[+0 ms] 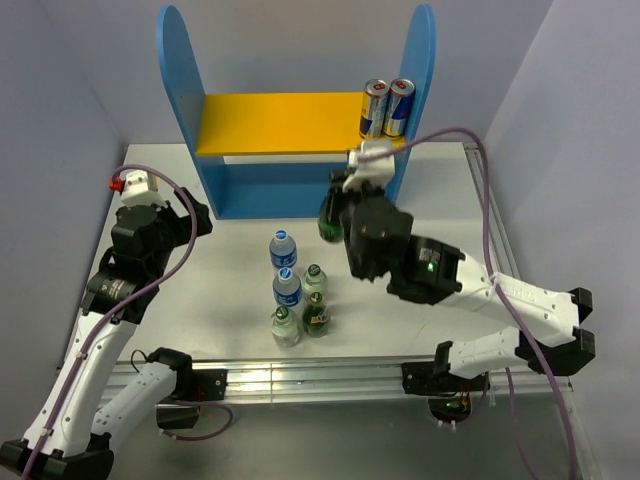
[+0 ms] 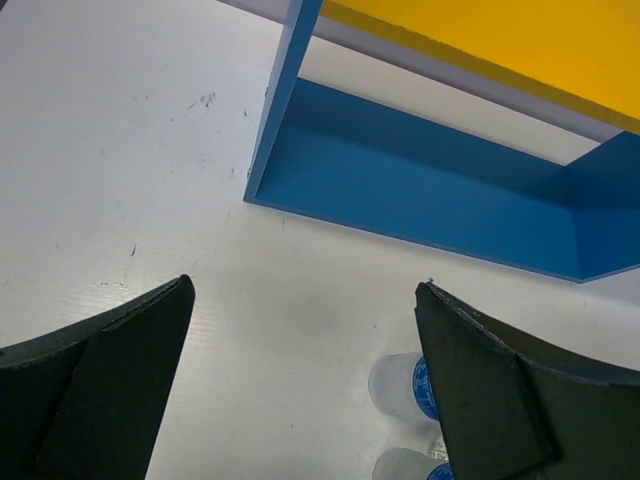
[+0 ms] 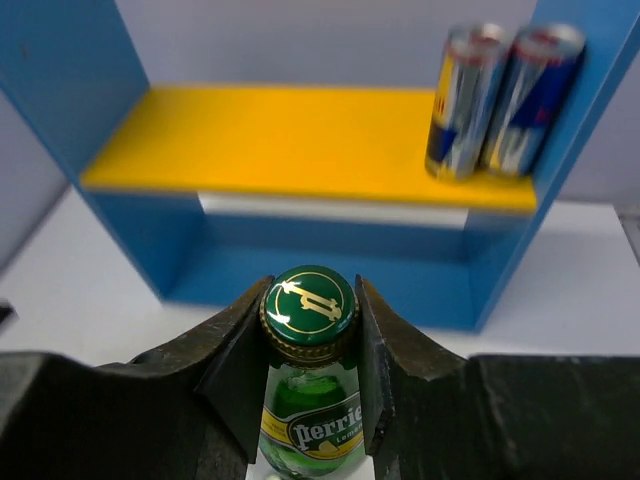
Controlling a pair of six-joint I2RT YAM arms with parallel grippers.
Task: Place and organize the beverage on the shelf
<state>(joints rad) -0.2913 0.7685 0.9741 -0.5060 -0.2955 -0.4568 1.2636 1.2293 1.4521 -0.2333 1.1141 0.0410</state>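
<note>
The right pincer (image 3: 310,312) sat closest to its wrist camera, its 2 dark fingers (image 3: 238,350) clenched on the neck of a green Perrier bottle (image 3: 311,432) just below the gold-marked green cap. The bottle stood upright. From above, it was in front of the shelf (image 1: 285,122), near its middle and clear of the right blue side panel (image 1: 423,60), not yet inside. Its base was well above the desk (image 1: 230,300).

On the yellow upper board, 2 blue and silver cans (image 1: 388,108) stood upright and touching each other, pushed against the right panel. The blue lower tier held nothing that the views showed.

The left pincer (image 2: 303,290) was released, jaws spread wide, hanging above the desk in front of the shelf's left side and gripping nothing. Well in front of the shelf, near the middle of the desk, a cluster of 5 bottles (image 1: 298,290) stood close together: 2 clear water bottles (image 1: 284,250) with blue caps and labels toward the back, 3 green-capped ones (image 1: 317,316) toward the near edge. The tops of the 2 water bottles showed at the lower edge of the left wrist view.
</note>
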